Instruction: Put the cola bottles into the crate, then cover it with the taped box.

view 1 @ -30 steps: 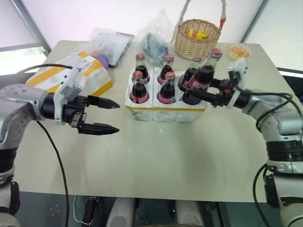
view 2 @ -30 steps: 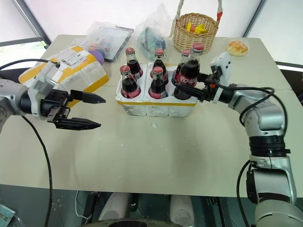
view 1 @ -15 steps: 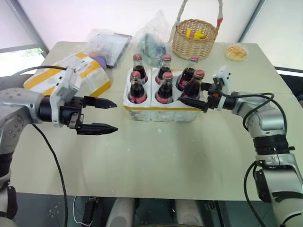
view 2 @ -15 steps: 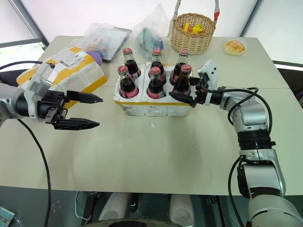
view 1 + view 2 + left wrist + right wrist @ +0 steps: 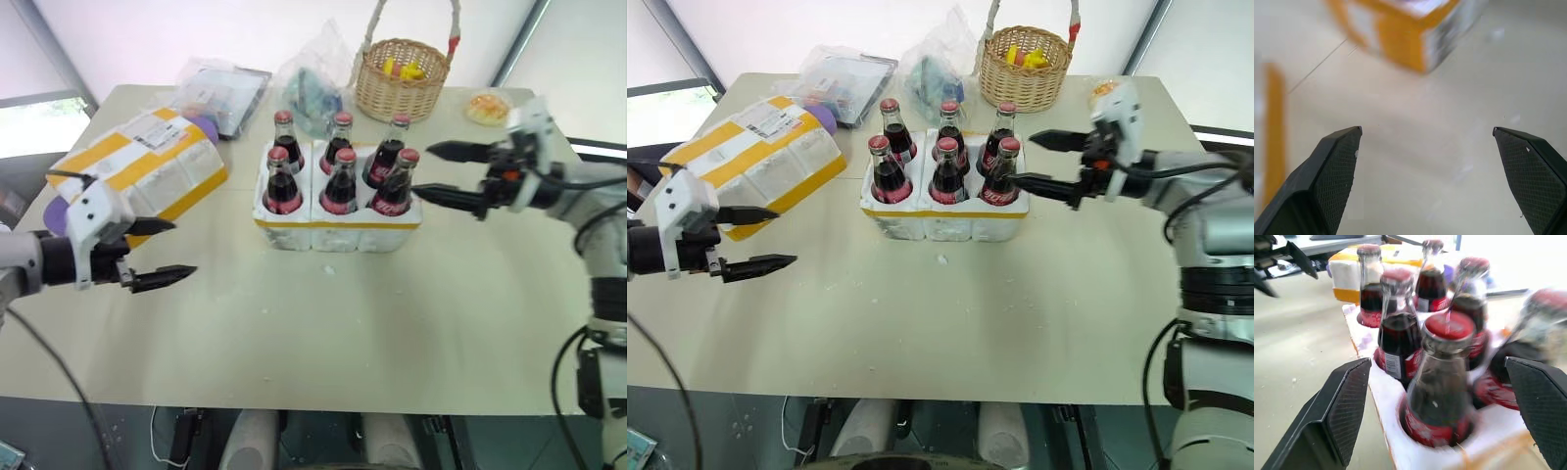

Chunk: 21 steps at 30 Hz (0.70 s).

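Seeing: six cola bottles [image 5: 338, 176] seated in my crate [image 5: 338, 220].
Right gripper [image 5: 431, 171]: wide, beside crate.
Left gripper [image 5: 167, 253]: wide, empty, near taped box [image 5: 137, 166].

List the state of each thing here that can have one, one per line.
cola bottles: capped, all six upright in the wells
crate: full, uncovered
taped box: lying on the table, left of the crate
left gripper: open, empty
right gripper: open, empty, beside the crate
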Each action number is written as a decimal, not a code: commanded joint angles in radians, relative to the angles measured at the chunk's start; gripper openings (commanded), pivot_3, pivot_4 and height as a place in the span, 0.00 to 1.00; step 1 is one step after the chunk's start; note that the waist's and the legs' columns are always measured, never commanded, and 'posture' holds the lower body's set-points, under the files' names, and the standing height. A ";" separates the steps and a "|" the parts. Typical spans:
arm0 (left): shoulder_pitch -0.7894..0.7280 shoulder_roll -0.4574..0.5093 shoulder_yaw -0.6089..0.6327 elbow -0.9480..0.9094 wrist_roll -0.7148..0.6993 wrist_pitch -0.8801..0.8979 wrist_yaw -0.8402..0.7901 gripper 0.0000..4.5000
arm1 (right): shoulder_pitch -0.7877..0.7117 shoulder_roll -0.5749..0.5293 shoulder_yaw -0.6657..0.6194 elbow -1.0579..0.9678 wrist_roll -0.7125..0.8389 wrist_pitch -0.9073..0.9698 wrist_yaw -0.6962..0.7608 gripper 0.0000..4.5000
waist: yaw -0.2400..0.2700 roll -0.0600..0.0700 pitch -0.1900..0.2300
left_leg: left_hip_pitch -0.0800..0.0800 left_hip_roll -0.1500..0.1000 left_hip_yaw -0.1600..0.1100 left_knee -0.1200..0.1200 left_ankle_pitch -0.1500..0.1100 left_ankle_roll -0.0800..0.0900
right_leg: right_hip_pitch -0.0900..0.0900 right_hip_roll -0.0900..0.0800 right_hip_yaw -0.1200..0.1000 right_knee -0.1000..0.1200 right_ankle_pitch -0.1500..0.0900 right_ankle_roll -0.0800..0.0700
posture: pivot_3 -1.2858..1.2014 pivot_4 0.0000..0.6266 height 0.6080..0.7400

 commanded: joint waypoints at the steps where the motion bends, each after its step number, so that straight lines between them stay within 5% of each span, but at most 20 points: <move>1: 0.081 0.021 0.103 0.048 0.193 -0.093 0.135 1.00 | 0.013 -0.087 -0.067 -0.054 0.088 0.091 0.082 0.99 | 0.000 0.000 0.000 | 0.000 0.000 0.001 0.000 0.000 0.000 | 0.000 0.000 0.000 0.000 0.000 0.000 | 0.52 0.24 0.98; 9: 0.164 0.021 0.048 0.250 0.512 -0.297 0.411 1.00 | 0.057 -0.094 -0.118 -0.172 0.181 0.129 0.069 0.99 | 0.002 0.000 0.000 | -0.001 0.002 0.003 -0.002 0.000 0.000 | -0.002 0.000 0.000 -0.003 0.001 -0.002 | 0.52 0.24 0.98; 21: -0.223 -0.019 -0.335 0.808 0.788 -0.611 0.710 1.00 | 0.026 -0.146 -0.194 -0.263 0.359 0.249 0.064 0.99 | 0.005 0.001 -0.001 | -0.002 0.001 0.004 -0.002 0.000 0.000 | -0.003 0.000 0.000 -0.002 0.004 0.003 | 0.52 0.24 0.98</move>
